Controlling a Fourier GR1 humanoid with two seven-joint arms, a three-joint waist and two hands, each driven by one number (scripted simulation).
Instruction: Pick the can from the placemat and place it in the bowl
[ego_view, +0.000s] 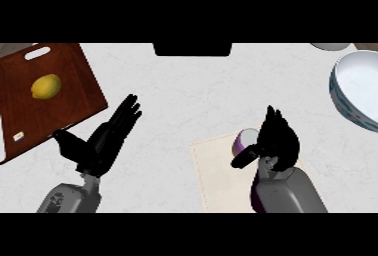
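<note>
Two hands over a pale desk (184, 90). Upper left, brown cutting board (44, 120) bearing a lemon (46, 86). Right edge, white bowl (358, 90). Lower centre, cream placemat (221, 175). Left hand (103, 137) resting, fingers straight and spread. Right hand (275, 142) beside the purple can (246, 141), fingers extended, not yet closed around it. Grasp step seemingly in hand; next: close, lift, carry toward upper right.

A purple can (246, 141) lies tipped on a pale beige placemat (218, 172). A white bowl (353, 90) with a patterned blue outer wall sits well apart at the counter's right edge.
</note>
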